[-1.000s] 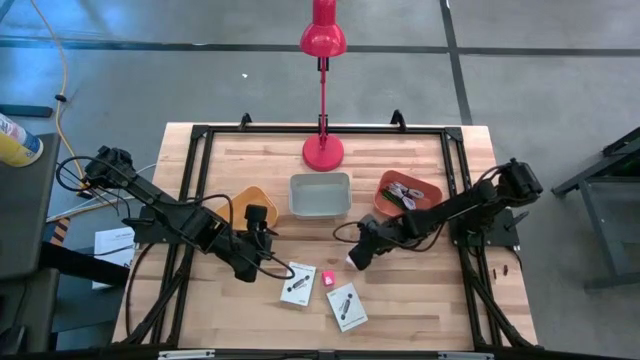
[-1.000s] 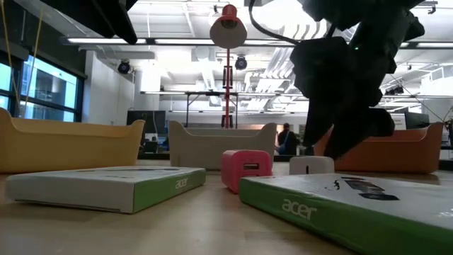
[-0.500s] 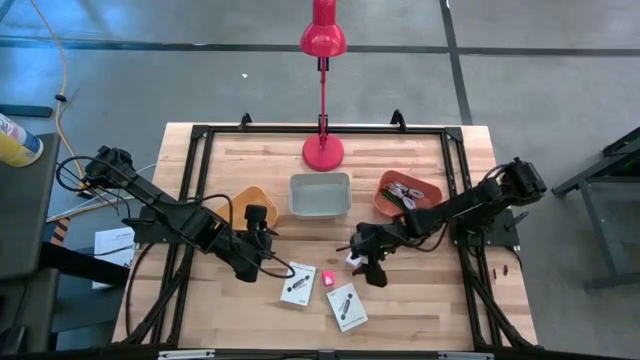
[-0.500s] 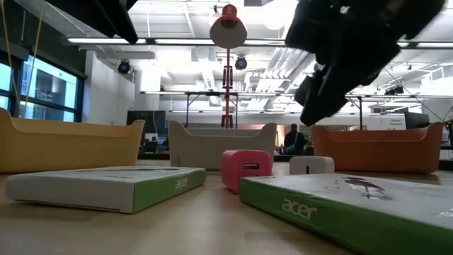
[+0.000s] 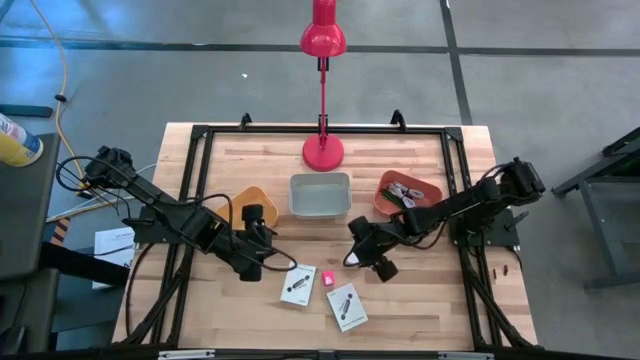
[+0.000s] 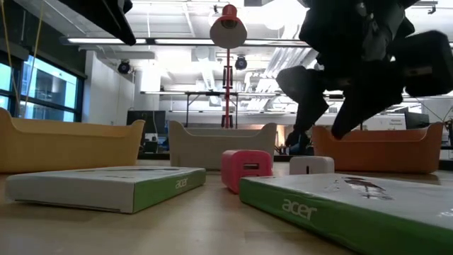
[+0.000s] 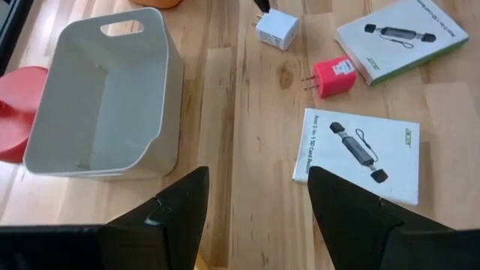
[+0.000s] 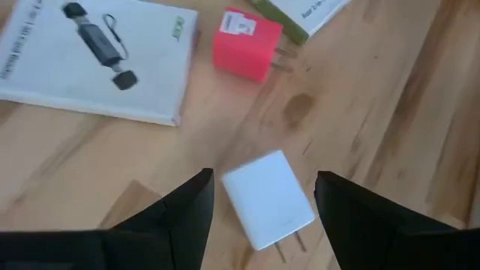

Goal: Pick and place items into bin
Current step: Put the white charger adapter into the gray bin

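Wooden planks make up the counter [image 5: 420, 300] in the high view, framed by black rails. The left gripper [image 5: 262, 262] hangs near the left white card [image 5: 297, 284], while the right gripper [image 5: 362, 258] sits over the white cube [image 5: 352, 260], just right of the pink cube [image 5: 328, 277]. A second white card [image 5: 346, 306] lies below the pink cube. Behind them stand a yellow bin [image 5: 247, 199], a grey bin [image 5: 319, 194] and an orange bin [image 5: 405, 192] holding small bits, with a red lamp [image 5: 323, 40] at the back edge.

Only the low view shows heights: the right gripper [image 6: 322, 131] hovers above the counter, clear of the white cube [image 6: 311, 165] that rests just beneath it. The pink cube [image 6: 247, 168] stands beside it, and both cards [image 6: 106, 185] prove to be flat boxes with green edges.

From the left wrist view, the left gripper [image 7: 259, 206] has its fingers spread with nothing between them; past them lie the grey bin [image 7: 101, 97], both cards [image 7: 360, 154], the pink cube [image 7: 332, 76] with metal prongs, and the white cube [image 7: 277, 29].

From the right wrist view, the right gripper [image 8: 262, 202] is released, its fingers parted on either side of the white cube [image 8: 268, 198], which lies between them and also shows prongs.
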Controlling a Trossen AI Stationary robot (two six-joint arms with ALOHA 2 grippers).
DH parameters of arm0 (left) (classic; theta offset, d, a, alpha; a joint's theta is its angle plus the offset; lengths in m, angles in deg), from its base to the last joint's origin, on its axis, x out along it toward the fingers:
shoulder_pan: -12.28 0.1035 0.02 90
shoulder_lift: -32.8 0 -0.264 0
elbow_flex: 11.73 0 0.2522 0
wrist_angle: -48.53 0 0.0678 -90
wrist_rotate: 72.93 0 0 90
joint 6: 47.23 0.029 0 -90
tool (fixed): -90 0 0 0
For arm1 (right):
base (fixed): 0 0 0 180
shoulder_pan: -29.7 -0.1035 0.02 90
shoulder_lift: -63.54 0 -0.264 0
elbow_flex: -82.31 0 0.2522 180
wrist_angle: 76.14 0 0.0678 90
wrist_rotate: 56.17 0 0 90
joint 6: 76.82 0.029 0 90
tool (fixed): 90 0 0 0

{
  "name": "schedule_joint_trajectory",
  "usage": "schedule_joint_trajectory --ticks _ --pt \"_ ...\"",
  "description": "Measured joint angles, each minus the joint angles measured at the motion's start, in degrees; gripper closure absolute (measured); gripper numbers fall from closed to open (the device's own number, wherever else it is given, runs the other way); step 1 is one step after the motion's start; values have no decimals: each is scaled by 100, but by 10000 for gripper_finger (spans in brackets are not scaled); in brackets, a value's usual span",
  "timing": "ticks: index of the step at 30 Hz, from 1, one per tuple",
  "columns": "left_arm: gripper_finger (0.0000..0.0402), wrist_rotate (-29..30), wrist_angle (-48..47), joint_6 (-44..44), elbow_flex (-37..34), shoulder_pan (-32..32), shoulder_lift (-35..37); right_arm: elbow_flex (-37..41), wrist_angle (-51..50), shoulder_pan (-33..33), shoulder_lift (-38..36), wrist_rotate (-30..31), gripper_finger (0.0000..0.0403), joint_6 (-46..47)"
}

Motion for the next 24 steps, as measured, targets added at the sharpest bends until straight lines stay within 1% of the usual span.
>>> schedule_joint_trajectory --ticks 2,5,8,12,16,24 --pt "185 25 27 -35 0 0 0 0 8 0 16 123 182 -33" --pt "185 158 43 -136 0 0 0 0 139 2 74 50 176 -25" --pt "185 237 118 -136 0 0 0 -2 193 -10 207 -75 162 -32" --pt "185 256 185 -136 0 0 0 0 292 -15 449 -77 141 -32" --pt "185 256 239 -136 0 0 0 0 449 -17 629 112 127 48" --pt "186 257 316 -137 0 0 0 -2 327 -12 662 218 123 229"
